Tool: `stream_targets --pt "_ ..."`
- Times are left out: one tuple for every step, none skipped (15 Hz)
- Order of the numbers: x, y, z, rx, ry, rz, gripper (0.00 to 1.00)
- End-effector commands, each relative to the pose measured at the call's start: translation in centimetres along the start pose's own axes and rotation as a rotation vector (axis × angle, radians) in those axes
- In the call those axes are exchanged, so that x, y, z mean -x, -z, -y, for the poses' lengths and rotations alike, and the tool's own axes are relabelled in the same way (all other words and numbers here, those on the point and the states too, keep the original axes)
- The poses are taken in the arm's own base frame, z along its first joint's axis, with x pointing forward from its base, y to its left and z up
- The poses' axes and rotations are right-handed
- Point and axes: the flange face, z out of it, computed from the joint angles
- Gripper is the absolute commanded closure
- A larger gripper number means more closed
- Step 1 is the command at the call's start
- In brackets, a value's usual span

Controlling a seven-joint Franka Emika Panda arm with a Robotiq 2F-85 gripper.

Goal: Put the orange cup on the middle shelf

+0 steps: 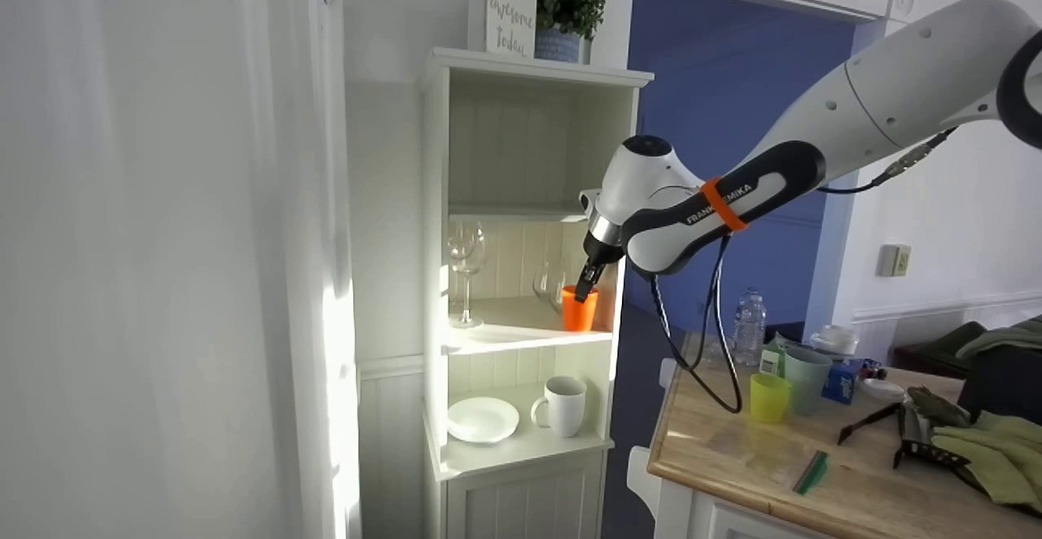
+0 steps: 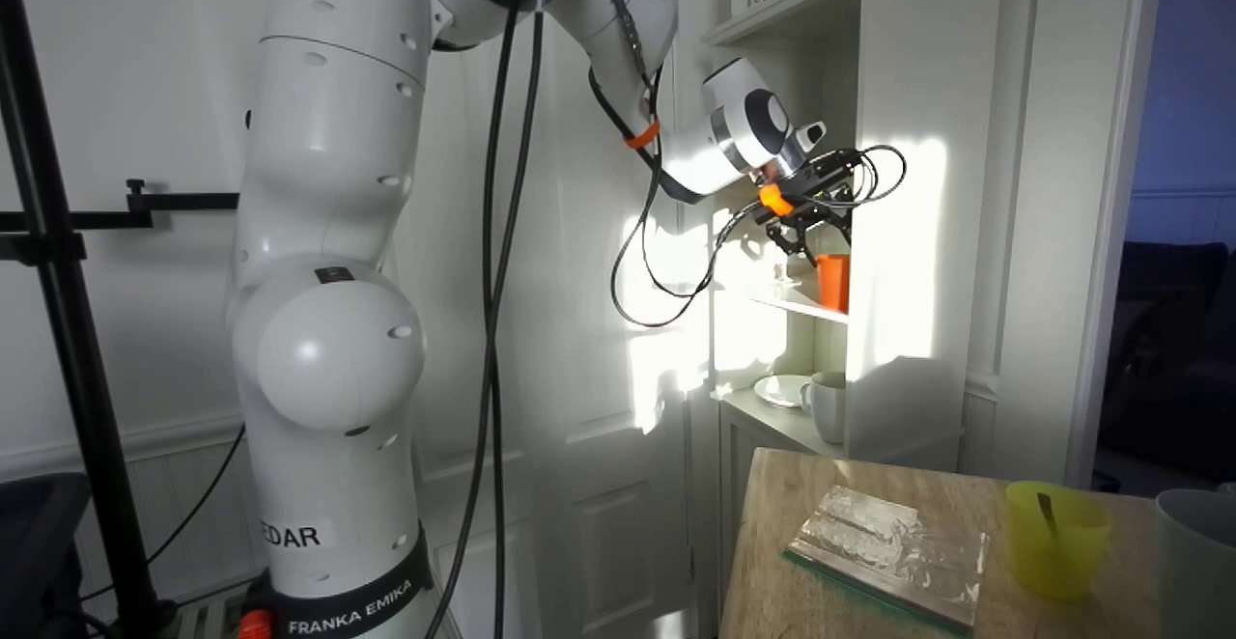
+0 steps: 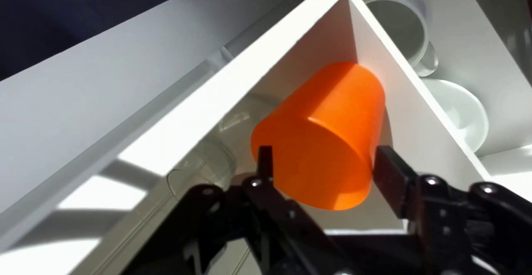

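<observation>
Evidently the orange cup [image 3: 320, 142] is standing upright on the middle shelf [image 1: 513, 323], right at my fingertips [image 3: 265, 158]. My jaws are part open at its rim, apparently gripping the cup. I'm guessing light, fairly stiff plastic, perhaps slick; I'm holding it by opposite walls, below the rim. Behind the jaws my arm [image 1: 830, 124] is sloping down, pointing them obliquely downward.
</observation>
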Motion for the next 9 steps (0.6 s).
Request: stream_targets --pt "0.3 -0.3 0.2 0.036 -0.003 -0.015 0.35" --pt "0.4 -0.4 0.3 0.040 -0.002 -0.014 0.33" --pt "0.4 -0.5 0.3 0.044 -0.001 -0.014 0.35" --pt "0.4 -0.5 0.4 0.045 0.000 -0.012 0.34" --pt "0.5 -0.4 0.6 0.040 0.004 -0.008 0.32" --pt "0.5 0.0 0.9 0.030 0.010 -0.010 0.30" --pt "0.5 0.4 1.1 0.029 0.016 -0.013 0.28" --pt "0.5 0.7 1.3 0.035 0.020 -0.019 0.30" --pt "0.6 1.0 1.7 0.034 0.026 -0.021 0.31"
